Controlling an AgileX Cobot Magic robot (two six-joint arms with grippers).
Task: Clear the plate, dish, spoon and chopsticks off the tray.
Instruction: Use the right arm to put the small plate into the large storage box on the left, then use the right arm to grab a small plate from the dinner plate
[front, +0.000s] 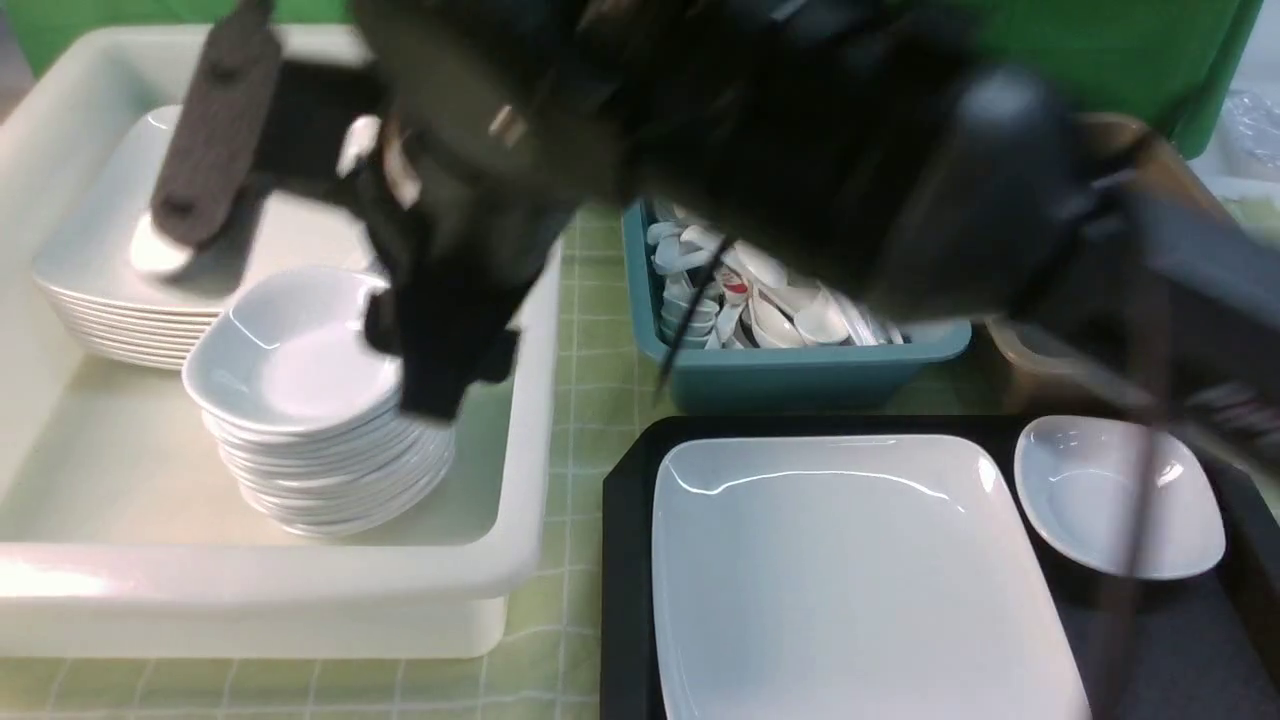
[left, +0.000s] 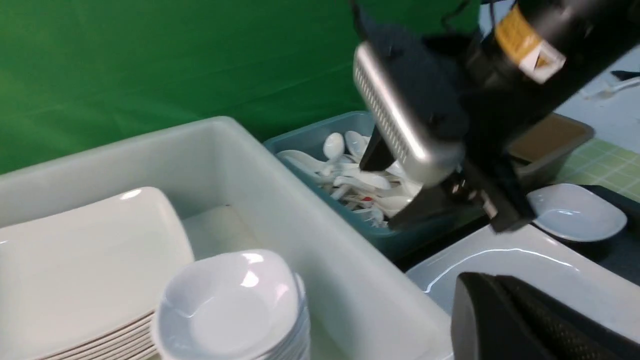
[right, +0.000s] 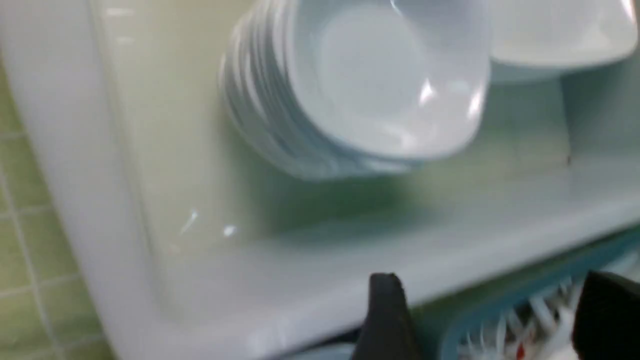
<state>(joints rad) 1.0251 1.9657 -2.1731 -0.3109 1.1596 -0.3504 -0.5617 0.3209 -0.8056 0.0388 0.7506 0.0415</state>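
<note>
The large white square plate (front: 850, 570) lies on the black tray (front: 625, 560), with a small white dish (front: 1120, 500) on the tray to its right. Both also show in the left wrist view: plate (left: 505, 255), dish (left: 575, 212). My right gripper (right: 492, 310) is open and empty above the white tub (right: 505, 300). My left gripper (left: 495, 295) has its fingers together with nothing between them. My right arm hangs blurred over the white tub (front: 440, 330). No chopsticks are in view. No single spoon shows on the tray.
The white tub (front: 520, 560) holds a stack of square plates (front: 110, 300) and a stack of small dishes (front: 320, 440). The teal tub (front: 800, 375) holds several white spoons (front: 790, 310). A brown tub (left: 545, 140) stands behind the tray. My right arm (front: 800, 130) crosses the view, blurred.
</note>
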